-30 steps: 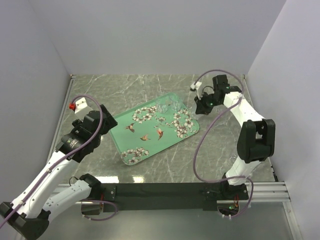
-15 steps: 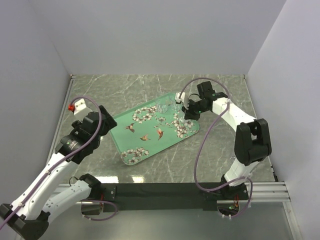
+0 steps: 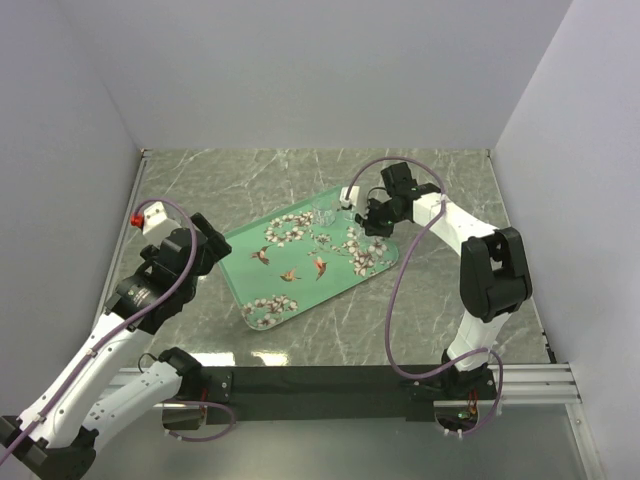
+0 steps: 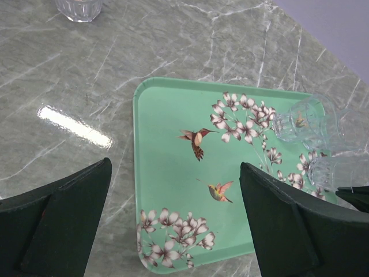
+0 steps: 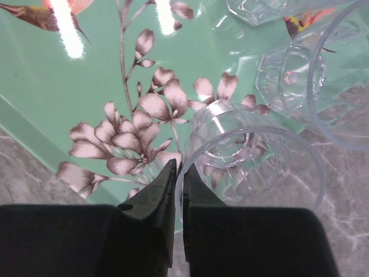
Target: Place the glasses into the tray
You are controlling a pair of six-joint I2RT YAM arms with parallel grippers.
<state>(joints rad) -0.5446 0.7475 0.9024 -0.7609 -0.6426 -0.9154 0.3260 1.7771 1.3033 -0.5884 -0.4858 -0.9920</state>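
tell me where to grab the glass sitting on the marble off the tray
Probably its sides, coming from above with the left pincer open: the glass seems to stand upright, alone on the marble, nothing crowding it. Its rim is out of frame.

Glasses (image 4: 299, 122): four clear tumblers counted. Tray (image 4: 167, 167): one, mint-green. Robot arms (image 3: 150, 288): two. Marble table (image 3: 300, 170): one.
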